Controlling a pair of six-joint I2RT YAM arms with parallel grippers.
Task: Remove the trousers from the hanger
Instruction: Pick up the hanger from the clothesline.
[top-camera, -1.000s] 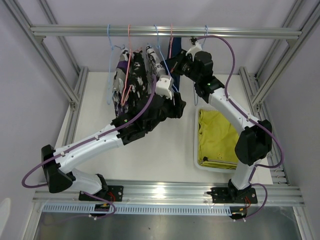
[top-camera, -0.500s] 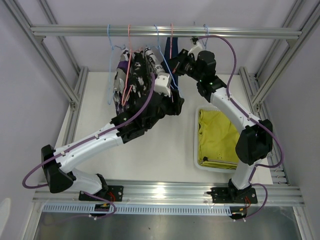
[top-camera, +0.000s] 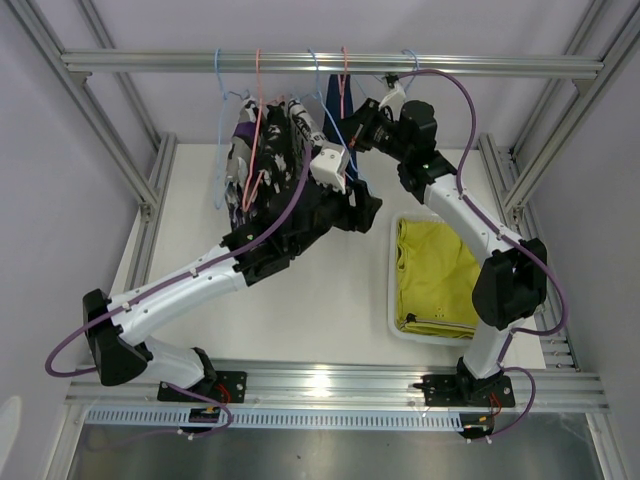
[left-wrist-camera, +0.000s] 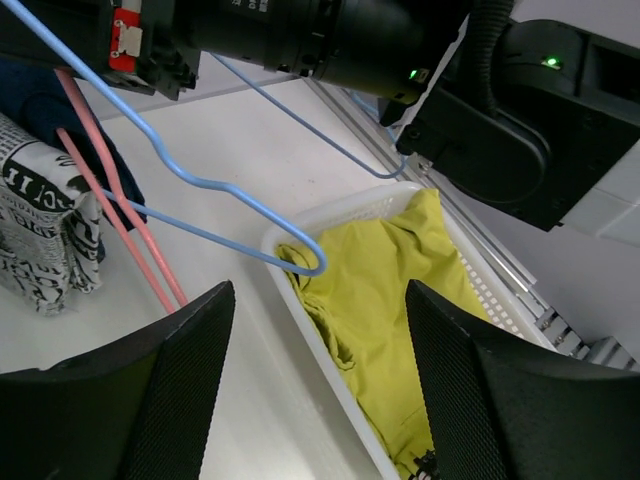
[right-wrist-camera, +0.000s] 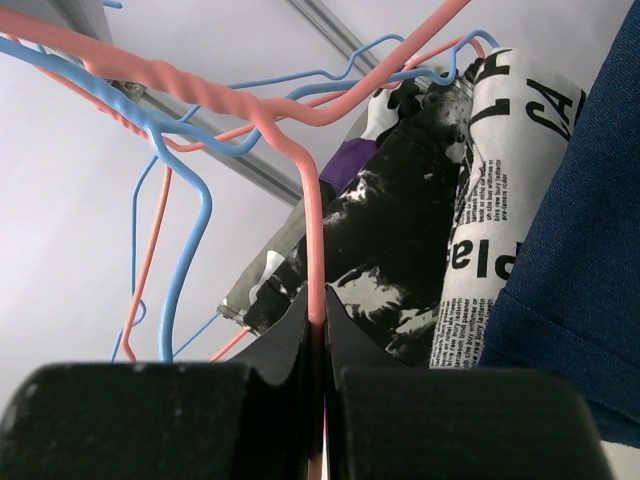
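Observation:
My right gripper (right-wrist-camera: 316, 330) is shut on the wire of a pink hanger (right-wrist-camera: 290, 130), up near the rail (top-camera: 480, 66). Navy trousers (right-wrist-camera: 585, 250) hang on its right, and patterned black, white and purple trousers (right-wrist-camera: 400, 230) hang behind. From above, the patterned trousers (top-camera: 262, 170) and the navy trousers (top-camera: 332, 110) hang under the rail. My left gripper (left-wrist-camera: 315, 400) is open with nothing between its fingers, to the left of a white basket (left-wrist-camera: 330, 215) holding yellow-green trousers (left-wrist-camera: 400, 290). A bare blue hanger (left-wrist-camera: 220, 190) hangs just ahead of it.
Several blue and pink hangers (top-camera: 218, 100) hook on the rail. The white basket (top-camera: 393, 300) sits on the table at the right, below the right arm. Frame posts (top-camera: 120, 150) stand at both sides, and a slotted track (top-camera: 500, 175) runs along the right edge.
My left gripper's jaws have opened wider and it has shifted a little right. My right gripper has turned slightly, still holding the pink hanger.

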